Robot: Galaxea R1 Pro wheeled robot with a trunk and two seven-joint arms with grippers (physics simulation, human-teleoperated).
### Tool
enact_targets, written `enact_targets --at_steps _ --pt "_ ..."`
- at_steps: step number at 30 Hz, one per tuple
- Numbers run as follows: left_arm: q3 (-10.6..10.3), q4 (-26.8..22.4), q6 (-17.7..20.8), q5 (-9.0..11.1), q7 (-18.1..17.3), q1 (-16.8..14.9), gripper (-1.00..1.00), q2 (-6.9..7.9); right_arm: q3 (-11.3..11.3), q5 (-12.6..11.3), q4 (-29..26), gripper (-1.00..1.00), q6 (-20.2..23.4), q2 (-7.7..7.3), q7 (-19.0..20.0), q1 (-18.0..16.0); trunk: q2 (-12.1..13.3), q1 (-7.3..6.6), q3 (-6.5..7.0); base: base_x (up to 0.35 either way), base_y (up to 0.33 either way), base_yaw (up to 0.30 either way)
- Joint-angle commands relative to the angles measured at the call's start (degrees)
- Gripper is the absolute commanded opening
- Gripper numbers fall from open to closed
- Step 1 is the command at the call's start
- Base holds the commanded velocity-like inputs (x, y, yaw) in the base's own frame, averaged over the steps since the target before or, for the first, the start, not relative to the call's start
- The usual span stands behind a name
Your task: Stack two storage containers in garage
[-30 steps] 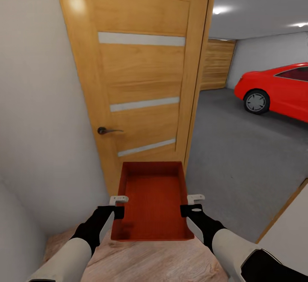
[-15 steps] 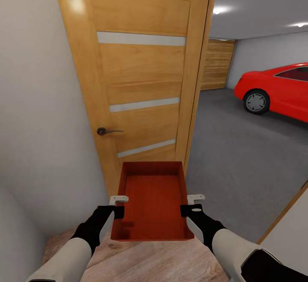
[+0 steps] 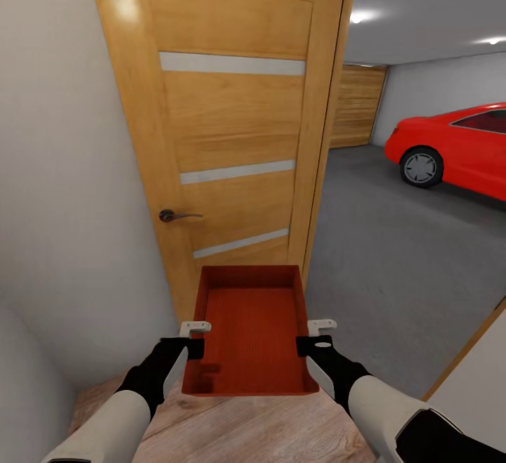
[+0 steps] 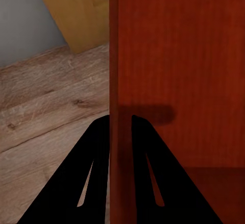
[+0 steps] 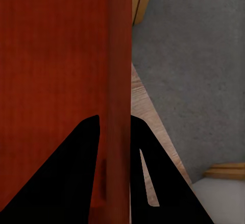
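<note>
1. One orange-red storage container [image 3: 251,333] is held in the air between the two arms, its long side running away from the robot, its far end close to the foot of the wooden door [image 3: 225,119].
2. The container is empty: its ribbed bottom and low flared walls show bare inside.
3. The left gripper [image 3: 193,337] is clamped on the container's left long wall; in the left wrist view its two dark fingers [image 4: 97,152] stand one on each side of that wall's rim.
4. The right gripper [image 3: 318,335] grips the right long wall the same way, one finger [image 5: 84,152] inside the bin and the other outside.
5. Below the container lies light wood plank flooring [image 3: 253,428].
6. Right of the open door, the grey concrete floor [image 3: 393,266] of the garage spreads out, with a red car [image 3: 457,147] parked well beyond.
</note>
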Motion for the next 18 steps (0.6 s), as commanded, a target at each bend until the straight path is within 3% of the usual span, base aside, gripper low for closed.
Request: enact_targets --at_steps 1,9,18 --pt "0.6 -0.4 -4.2 -2.4 0.6 -0.1 -1.00 -0.06 0.5 -1.0 0.1 -1.00 0.4 0.00 -0.5 0.0 -0.1 0.03 -0.13 0.000 0.000 0.000" --pt "0.6 -0.4 -4.2 -2.4 0.5 -0.1 -1.00 -0.07 0.6 -1.0 0.1 -1.00 0.4 0.00 -0.5 0.0 -0.1 0.03 -0.13 0.000 0.000 -0.035" --pt "0.6 -0.4 -4.2 -2.4 0.5 -0.1 -1.00 -0.07 0.5 -1.0 0.1 -1.00 0.4 0.00 -0.5 0.0 -0.1 0.03 -0.13 0.000 0.000 -0.220"
